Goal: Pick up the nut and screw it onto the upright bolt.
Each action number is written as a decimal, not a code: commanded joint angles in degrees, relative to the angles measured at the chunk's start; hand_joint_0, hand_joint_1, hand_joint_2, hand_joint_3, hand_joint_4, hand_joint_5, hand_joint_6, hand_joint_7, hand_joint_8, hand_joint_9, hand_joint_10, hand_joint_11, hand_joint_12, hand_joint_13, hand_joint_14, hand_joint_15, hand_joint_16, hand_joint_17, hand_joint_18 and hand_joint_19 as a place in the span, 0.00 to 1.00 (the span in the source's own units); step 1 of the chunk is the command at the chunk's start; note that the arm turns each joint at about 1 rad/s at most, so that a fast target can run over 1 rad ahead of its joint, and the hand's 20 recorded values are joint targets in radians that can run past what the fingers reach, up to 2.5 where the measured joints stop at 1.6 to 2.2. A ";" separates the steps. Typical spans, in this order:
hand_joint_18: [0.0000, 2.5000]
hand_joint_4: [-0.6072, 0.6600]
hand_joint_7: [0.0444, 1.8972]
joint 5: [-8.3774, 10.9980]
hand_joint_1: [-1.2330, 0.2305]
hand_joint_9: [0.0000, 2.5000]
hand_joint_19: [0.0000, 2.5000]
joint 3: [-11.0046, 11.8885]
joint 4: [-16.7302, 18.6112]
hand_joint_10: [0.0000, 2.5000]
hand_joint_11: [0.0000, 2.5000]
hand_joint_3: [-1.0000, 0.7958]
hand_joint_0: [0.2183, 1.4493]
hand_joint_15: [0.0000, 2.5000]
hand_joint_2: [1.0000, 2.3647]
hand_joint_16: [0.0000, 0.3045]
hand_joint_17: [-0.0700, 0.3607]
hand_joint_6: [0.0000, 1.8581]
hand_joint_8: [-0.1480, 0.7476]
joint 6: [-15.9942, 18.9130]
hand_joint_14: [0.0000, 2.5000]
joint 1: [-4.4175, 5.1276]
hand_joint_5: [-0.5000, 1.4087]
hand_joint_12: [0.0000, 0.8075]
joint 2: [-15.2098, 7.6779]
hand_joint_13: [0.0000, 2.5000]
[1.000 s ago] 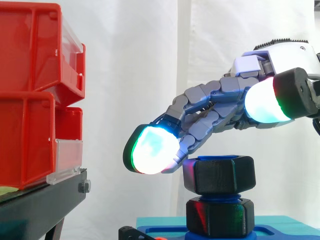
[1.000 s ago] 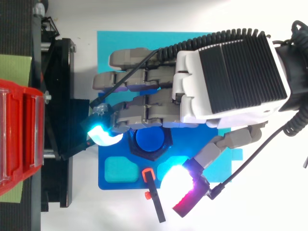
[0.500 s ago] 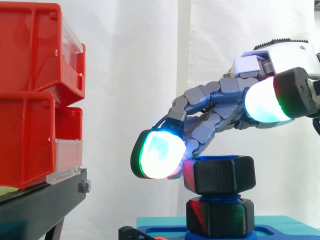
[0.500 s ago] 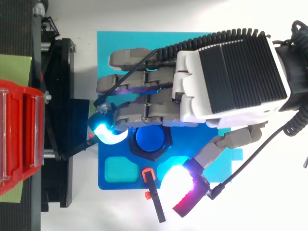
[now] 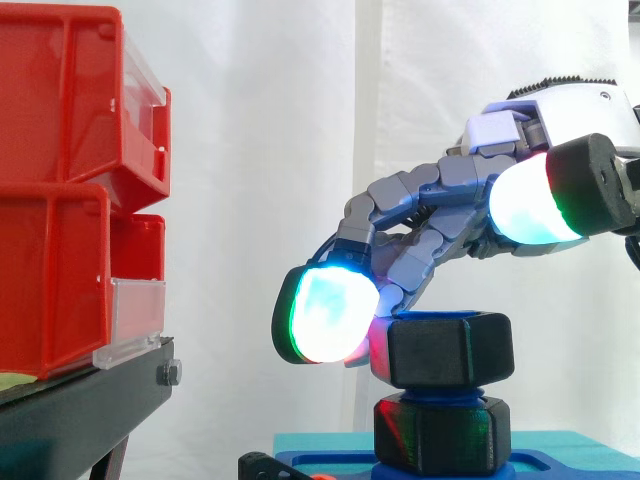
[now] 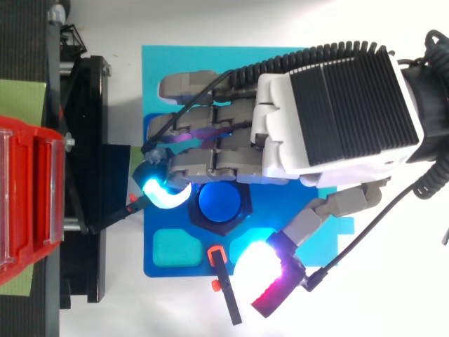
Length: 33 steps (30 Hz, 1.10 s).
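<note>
Nearest, thumb pad (image 6: 261, 265): at 5 o'clock of the nut in the top view, well apart from it and raised above its level, likely held out so it does not drag on the turn.
Hand (image 6: 337, 112): spread wide and pinching nothing, with bent fingers arched over the bolt from 3 o'clock.
Nut (image 5: 450, 350): black hexagon sitting level on the upright bolt, with a strip of blue thread showing beneath. Judged already picked and started, with turns left to go.
Bolt (image 6: 223, 202): blue, its round top visible inside the nut's ring.
Lower hex block (image 5: 440, 435): black, seated in the blue base plate (image 6: 151, 270), probably the stop for the nut.
Fingertip pad (image 5: 325, 315): glowing at the nut's 9 o'clock flank and touching it as far as can be told, apparently placed to push a corner round.
Red bins (image 5: 60, 200): off at 9 o'clock on the black stand (image 5: 80, 410), well apart from the work.
White curtain (image 5: 280, 150): backdrop behind everything.
</note>
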 commanded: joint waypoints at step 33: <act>0.10 0.63 0.73 0.00 0.63 0.39 0.00 0.00 0.00 0.00 0.00 0.28 0.23 0.00 0.00 0.05 0.24 0.27 0.48 0.00 0.00 -0.04 0.27 0.25 -0.08 0.26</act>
